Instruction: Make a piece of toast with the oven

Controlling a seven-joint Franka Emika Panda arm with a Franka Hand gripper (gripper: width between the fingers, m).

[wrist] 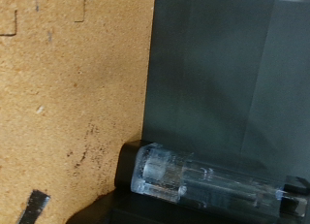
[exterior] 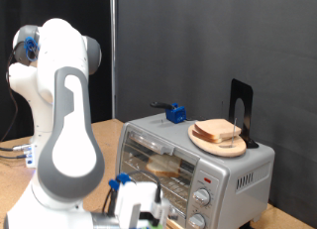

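Hanging low at the exterior view's bottom, the claw (exterior: 136, 209) sits just in front of the oven (exterior: 250, 171), near the bottom edge of its glass door (exterior: 158, 155). I cannot tell if the claw is spread or pressed together. The piece of toast (exterior: 166, 168) looks to be inside the oven on the wire rack, seen thru the glass, tho it's blurry so I'm not sure. More slices sit on a round wooden plate (exterior: 234, 152) on top of the oven, w/ a small blue thing (exterior: 176, 114) and a black stand (exterior: 241, 108) beside it. The wrist view shows the brown tabletop (wrist: 68, 98), dark backdrop and a clear handle (wrist: 194, 177). The job right now seems to be working the door. To do it well, I think: grab the handle in the middle, go slow, and follow the door's own swing so the oven doesn't slide. No brand, label or words can be read, not even by the knobs (exterior: 203, 197).
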